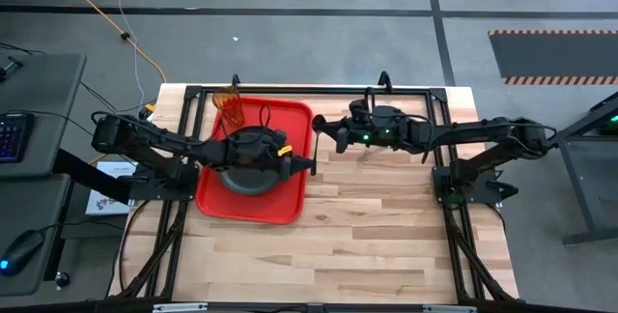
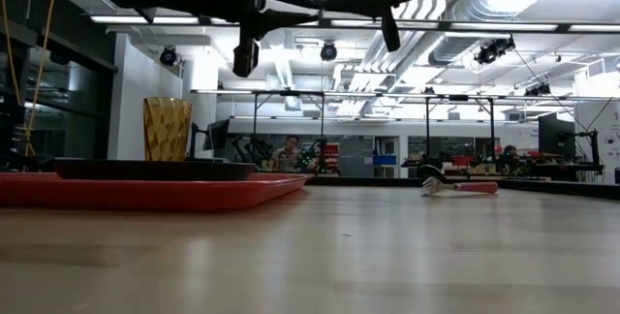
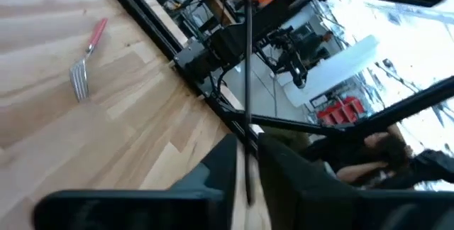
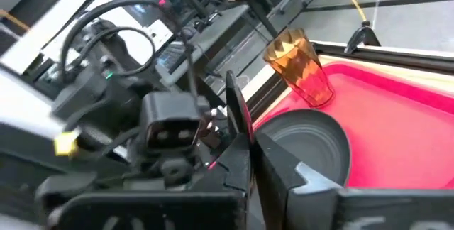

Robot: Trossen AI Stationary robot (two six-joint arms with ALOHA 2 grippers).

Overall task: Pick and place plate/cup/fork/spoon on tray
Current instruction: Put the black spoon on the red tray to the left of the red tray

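Observation:
The red tray (image 1: 259,209) lies left of the table's middle. The dark plate (image 1: 241,184) rests flat on it, and the amber cup (image 1: 230,108) stands upright at its far left corner. The red-handled fork (image 3: 85,63) lies flat on the wood to the right of the tray, and also shows in the low view (image 2: 455,188). My left gripper (image 1: 307,164) reaches level over the tray's right edge. My right gripper (image 1: 319,128) faces it from the right. Both are high above the table, the right one shut on, and the left one opening around, a thin dark strip that I take for the spoon (image 3: 246,67). My left gripper is opening around a thin dark shaft (image 3: 247,127) between its two fingers, coming level from the table's left. The shaft runs on past the fingertips toward the right arm, clear of the table. Which part of the spoon this is cannot be told. My right gripper pinches a thin dark strip (image 4: 240,120) between its two fingers, coming level from the table's right. The strip sticks out past the fingertips, clear of the tray. I cannot tell whether it is the same spoon that the left gripper has.
A black metal frame (image 1: 406,91) runs along the table's far edge and both sides. Bare wood (image 1: 386,236) lies to the right of and nearer than the tray. People sit in the room beyond the table (image 2: 288,149).

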